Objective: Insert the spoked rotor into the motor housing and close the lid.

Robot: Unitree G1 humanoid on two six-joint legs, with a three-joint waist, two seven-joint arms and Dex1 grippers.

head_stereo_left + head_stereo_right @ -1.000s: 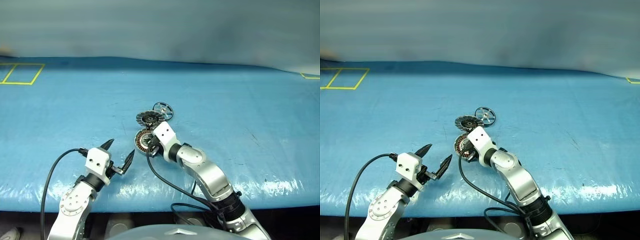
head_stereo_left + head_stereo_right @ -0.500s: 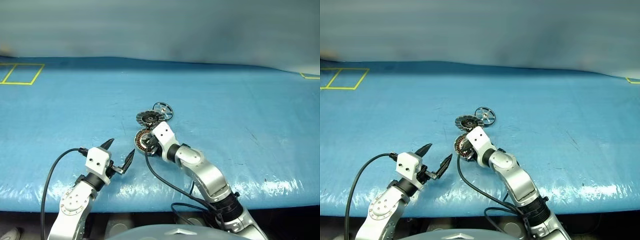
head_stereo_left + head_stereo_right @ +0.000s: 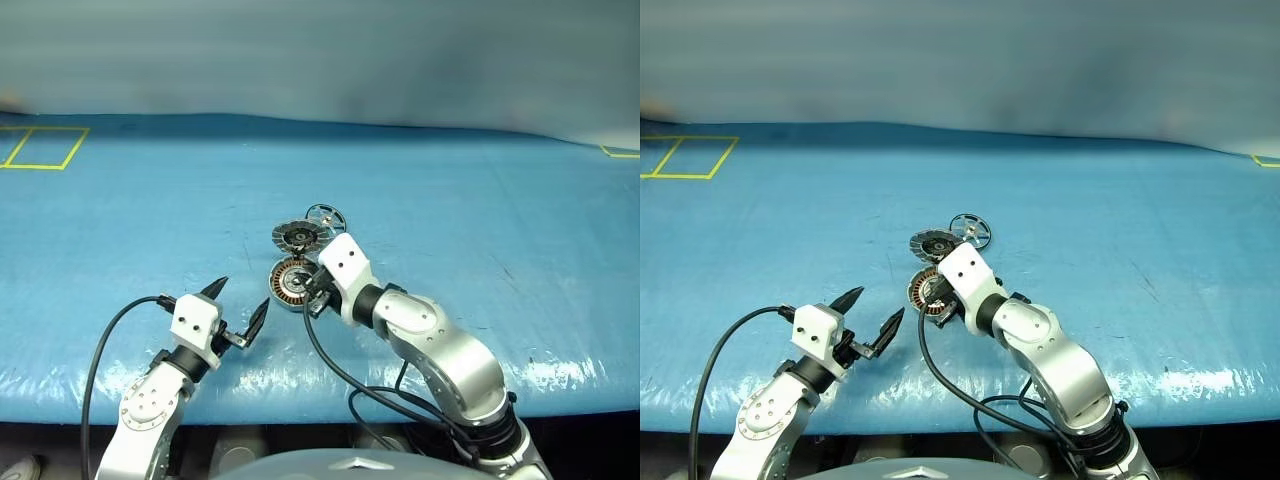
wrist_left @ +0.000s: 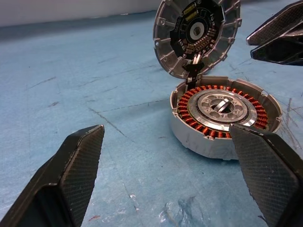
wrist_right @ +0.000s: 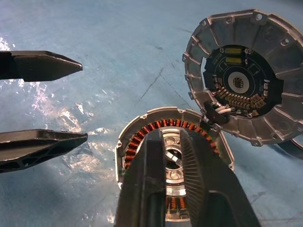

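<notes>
The round grey metal motor housing (image 4: 225, 117), ringed with copper-brown windings around a silver centre bearing, sits on the blue tabletop (image 3: 480, 200) with its lid (image 4: 197, 35), a round disc of shiny silver segments around a dark centre, propped open at the housing's far edge and joined to it by a short dark lead. The spoked rotor (image 3: 327, 217), a thin silver ring with spokes to a small hub, lies flat on the tabletop just beyond the lid, so it is not yet in the housing. The right gripper (image 5: 173, 156) hangs directly over the housing's centre with its black fingers slightly apart and nothing visible between them, the forearm angled in from the housing's right and tilted downward. The left gripper (image 3: 242, 304) rests low and level near the housing's left, fingers spread wide and empty, pointing toward it. The likely trouble: the rotor is thin and flat against the tabletop, so a pinch could slip or flick it away; reaching past the housing to get it, the right arm could knock the propped lid shut or strain its lead; and a rotor seated off-centre on the bearing would keep the lid from closing
</notes>
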